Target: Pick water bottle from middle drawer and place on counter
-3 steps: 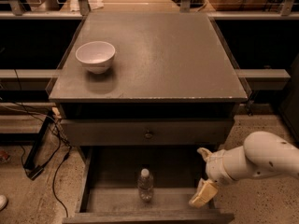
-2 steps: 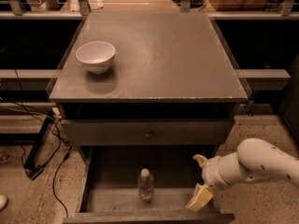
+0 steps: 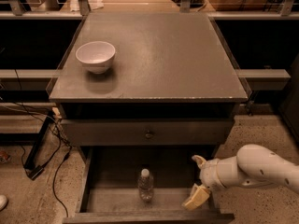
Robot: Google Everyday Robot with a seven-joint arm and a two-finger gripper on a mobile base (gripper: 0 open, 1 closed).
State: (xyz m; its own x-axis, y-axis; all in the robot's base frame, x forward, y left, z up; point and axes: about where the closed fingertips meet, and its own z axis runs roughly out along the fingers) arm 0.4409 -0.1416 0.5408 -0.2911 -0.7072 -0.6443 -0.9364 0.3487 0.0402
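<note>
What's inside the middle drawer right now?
The water bottle stands upright on the bare bottom of the middle drawer. The end effector hangs at the drawer's right side, open, apart from the bottle. The rear is hidden under the upper drawer front.

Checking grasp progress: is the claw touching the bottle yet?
Apart. The camera view shows the open claw over the right side of the drawer, with bare drawer floor between it and the upright bottle.
</note>
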